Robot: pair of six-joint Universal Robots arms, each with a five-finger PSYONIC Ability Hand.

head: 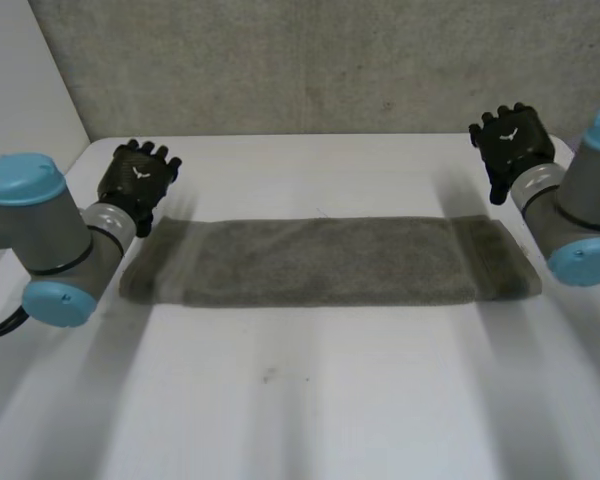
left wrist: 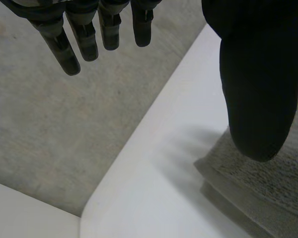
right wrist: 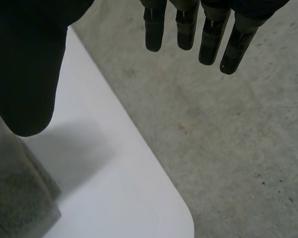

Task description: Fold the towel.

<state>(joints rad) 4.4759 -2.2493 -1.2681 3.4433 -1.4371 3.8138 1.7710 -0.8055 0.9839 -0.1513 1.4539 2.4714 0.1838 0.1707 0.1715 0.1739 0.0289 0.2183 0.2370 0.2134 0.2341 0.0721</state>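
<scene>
A grey towel (head: 320, 262) lies flat on the white table (head: 300, 400) as a long folded strip running left to right. My left hand (head: 138, 180) hovers above and just behind the towel's left end, fingers (left wrist: 84, 34) straight and apart from the thumb (left wrist: 260, 84), holding nothing. The towel's left end (left wrist: 268, 183) lies under that thumb. My right hand (head: 512, 142) is raised behind the towel's right end, fingers (right wrist: 208, 29) straight, thumb (right wrist: 27, 74) spread, empty. The towel's right end corner (right wrist: 15, 198) lies below that thumb.
A grey concrete wall (head: 310, 60) rises right behind the table's far edge. The table's rounded back corners (left wrist: 89, 218) (right wrist: 181, 218) lie near each hand. Open table surface stretches in front of the towel.
</scene>
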